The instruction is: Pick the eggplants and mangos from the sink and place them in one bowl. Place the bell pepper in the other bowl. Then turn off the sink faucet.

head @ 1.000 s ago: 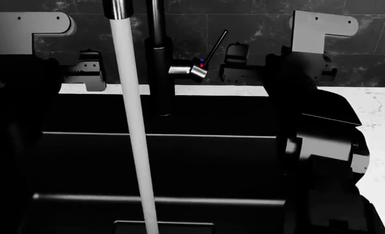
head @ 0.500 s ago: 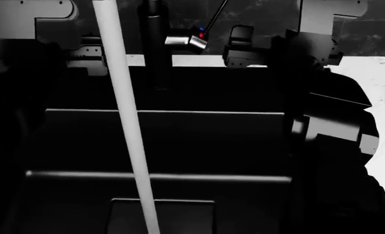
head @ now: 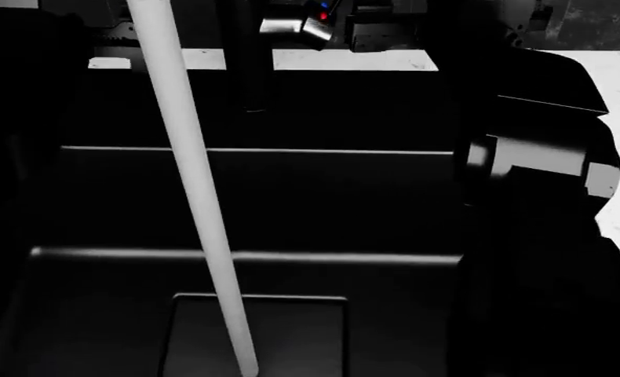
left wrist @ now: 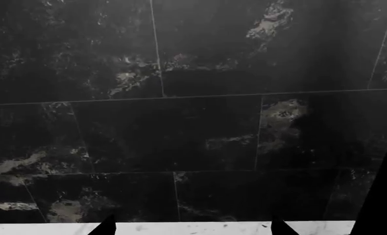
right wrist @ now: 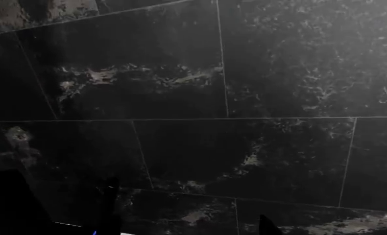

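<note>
Head view: nearest lies the drain plate in the sink floor, and the white water stream lands on it. Beyond the drain run the stepped ledges. Behind the sink's far wall stands the faucet, its lever hub with red and blue dots to its right, on the sink's black back rim. No produce shows in the sink. Both wrist views face the dark tiled wall behind the faucet; each shows two finger tips spread apart, gripping nothing.
</note>
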